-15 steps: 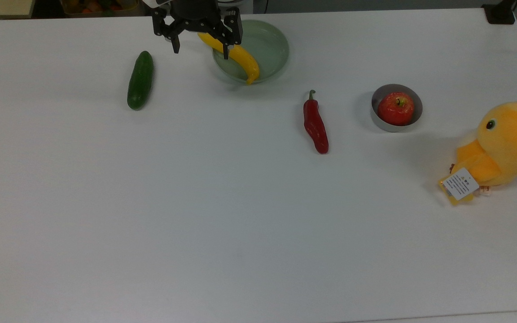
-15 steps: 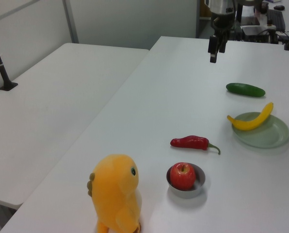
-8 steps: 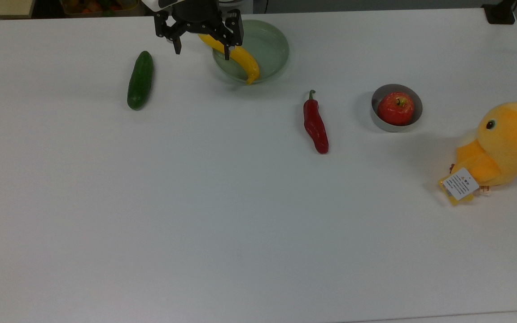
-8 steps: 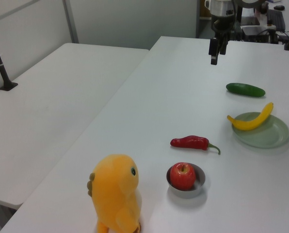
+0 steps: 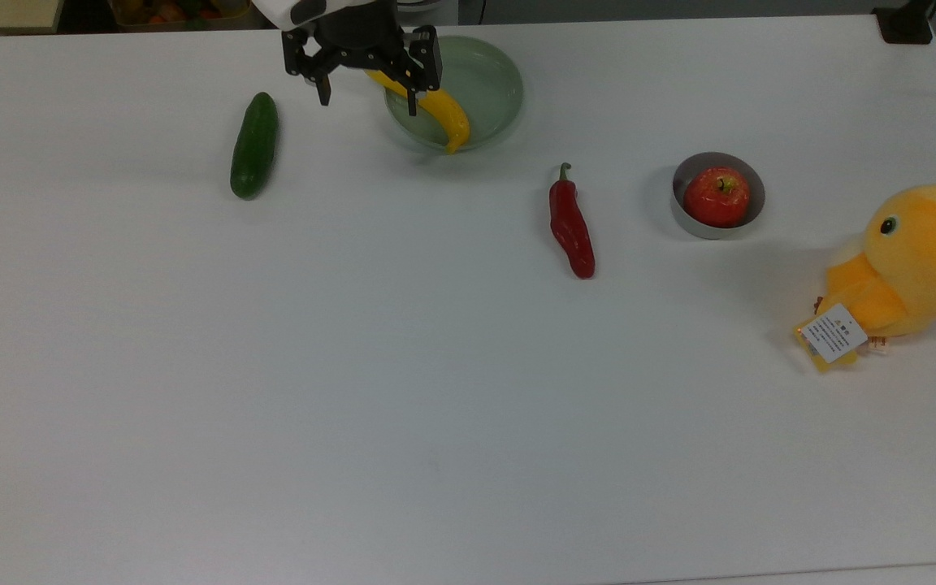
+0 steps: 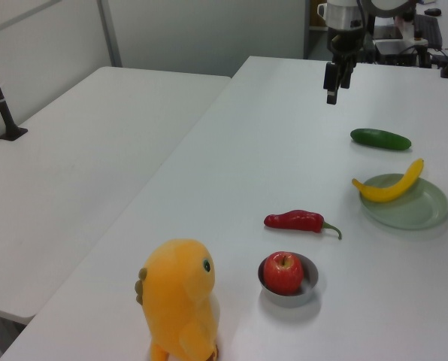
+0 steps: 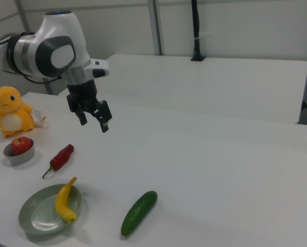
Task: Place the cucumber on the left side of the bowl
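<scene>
The dark green cucumber [image 5: 254, 145] lies on the white table near the top view's upper left, and shows again as cucumber [image 6: 380, 138] and cucumber [image 7: 139, 212]. The small grey bowl [image 5: 678, 205] stands far to the top view's right with a red apple [image 5: 717, 197] inside; bowl [image 6: 309, 284], bowl [image 7: 19, 157]. My gripper [image 5: 368, 104] hangs open and empty above the table, between the cucumber and the green dish in the top view, one finger overlapping the yellow fruit. It is also seen as gripper [image 6: 331, 94] and gripper [image 7: 94, 125], well above the table.
A pale green dish [image 5: 491, 89] holds a yellow banana-shaped fruit [image 5: 439, 112]. A red chili [image 5: 571, 227] lies between the dish and the bowl. A yellow plush chick [image 5: 915, 260] sits at the top view's right edge. A second white table [image 6: 81, 150] stands alongside.
The gripper has shifted slightly toward the top view's bottom and dropped a little, still open. The cucumber, bowl and other objects have not moved.
</scene>
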Tool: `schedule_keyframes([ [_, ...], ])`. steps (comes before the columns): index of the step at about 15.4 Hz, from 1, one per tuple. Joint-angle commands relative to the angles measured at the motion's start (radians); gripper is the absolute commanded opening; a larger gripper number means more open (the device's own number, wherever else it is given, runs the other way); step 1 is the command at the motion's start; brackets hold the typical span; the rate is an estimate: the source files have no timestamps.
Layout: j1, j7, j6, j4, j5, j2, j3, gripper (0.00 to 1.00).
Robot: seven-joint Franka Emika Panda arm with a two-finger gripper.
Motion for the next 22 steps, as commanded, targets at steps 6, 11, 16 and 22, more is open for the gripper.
schedule_keyframes([
  [6,-0.059,0.008,0.045,-0.169,-0.062,-0.072,0.016,1.00],
  [11,-0.131,-0.003,0.081,-0.252,-0.155,-0.061,0.002,1.00],
  [16,-0.142,-0.067,0.155,-0.268,-0.187,-0.017,-0.089,1.00],
  [22,-0.189,-0.162,0.250,-0.295,-0.187,0.026,-0.101,1.00],
])
